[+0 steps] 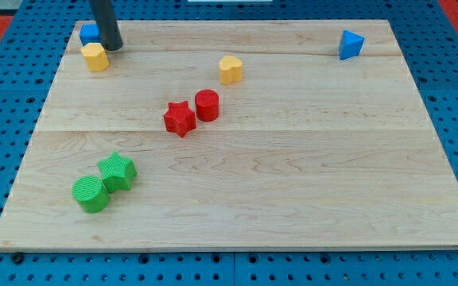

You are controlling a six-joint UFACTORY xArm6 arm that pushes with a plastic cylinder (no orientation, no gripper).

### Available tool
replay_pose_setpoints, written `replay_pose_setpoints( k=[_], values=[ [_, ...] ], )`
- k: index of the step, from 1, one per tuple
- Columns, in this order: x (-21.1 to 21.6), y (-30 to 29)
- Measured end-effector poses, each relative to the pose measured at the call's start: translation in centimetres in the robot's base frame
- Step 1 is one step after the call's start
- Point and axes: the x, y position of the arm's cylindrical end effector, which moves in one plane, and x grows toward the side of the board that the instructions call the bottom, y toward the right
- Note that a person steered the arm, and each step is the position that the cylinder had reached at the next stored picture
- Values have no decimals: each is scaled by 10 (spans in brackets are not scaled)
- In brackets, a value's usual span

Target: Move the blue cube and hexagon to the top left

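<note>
A blue cube (90, 34) sits at the board's top left corner, partly hidden behind my rod. A yellow hexagon (95, 57) lies just below it, close to the cube. My tip (114, 47) rests on the board right of the blue cube and just up and right of the yellow hexagon, close to both. Whether it touches either block I cannot tell.
A wooden board (293, 183) lies on a blue pegboard. A blue triangular block (351, 44) sits at the top right. A yellow block (230, 70) lies at top centre. A red star (180, 118) and red cylinder (207, 105) touch mid-board. A green star (118, 171) and green cylinder (91, 194) touch lower left.
</note>
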Motion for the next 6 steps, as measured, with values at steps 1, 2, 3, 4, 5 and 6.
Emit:
replay_pose_setpoints(
  k=[1,2,3,4,5,6],
  values=[
    [63,-1],
    [47,-53],
    [28,-49],
    [28,-12],
    [-2,99],
    [9,209]
  ],
)
